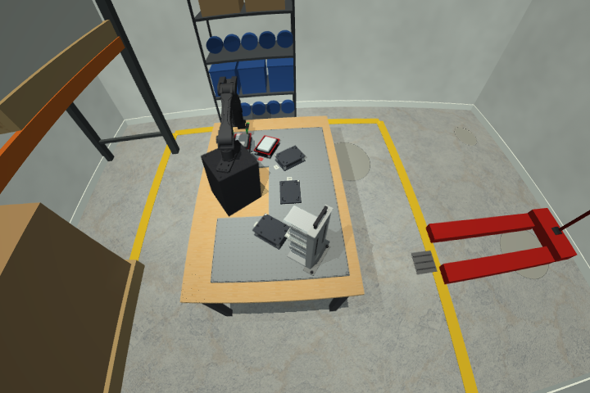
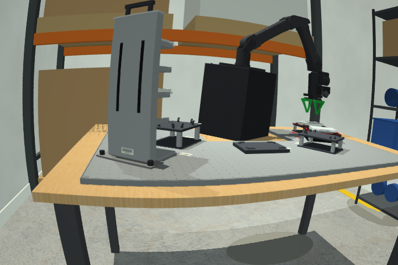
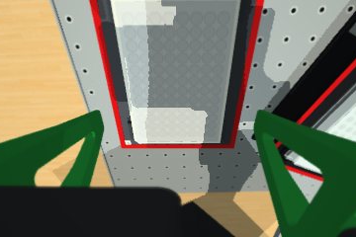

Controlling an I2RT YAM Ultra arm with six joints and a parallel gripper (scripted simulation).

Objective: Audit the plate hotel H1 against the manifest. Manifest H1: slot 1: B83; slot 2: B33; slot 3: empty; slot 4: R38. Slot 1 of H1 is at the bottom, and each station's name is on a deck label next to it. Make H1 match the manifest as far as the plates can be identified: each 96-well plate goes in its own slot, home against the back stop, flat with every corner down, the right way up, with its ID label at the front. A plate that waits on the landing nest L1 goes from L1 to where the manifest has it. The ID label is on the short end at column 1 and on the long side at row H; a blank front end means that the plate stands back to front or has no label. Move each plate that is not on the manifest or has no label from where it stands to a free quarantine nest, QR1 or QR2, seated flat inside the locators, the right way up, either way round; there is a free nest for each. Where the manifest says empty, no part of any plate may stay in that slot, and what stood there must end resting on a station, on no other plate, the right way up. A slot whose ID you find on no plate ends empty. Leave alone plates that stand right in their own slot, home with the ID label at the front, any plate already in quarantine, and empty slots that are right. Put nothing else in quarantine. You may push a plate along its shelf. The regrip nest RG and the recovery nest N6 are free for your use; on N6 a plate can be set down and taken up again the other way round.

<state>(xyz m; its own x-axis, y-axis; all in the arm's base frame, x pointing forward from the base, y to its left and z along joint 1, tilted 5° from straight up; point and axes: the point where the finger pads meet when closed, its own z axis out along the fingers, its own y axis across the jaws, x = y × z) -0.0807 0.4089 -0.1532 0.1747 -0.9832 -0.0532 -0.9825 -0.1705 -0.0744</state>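
Jaws wide, gripper point(image 3: 178, 143) hovered empty above plate point(image 3: 178, 74) (sat flat in red-edged nest point(image 3: 107, 99)).

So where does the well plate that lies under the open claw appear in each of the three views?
Top: the plate is mostly hidden behind the arm, left of the second red-framed plate.
Exterior: far right on the deck, below the claw; its white edge shows behind the second plate.
Wrist: upper centre, inside a red frame.
Shared landmark: the green fingers.
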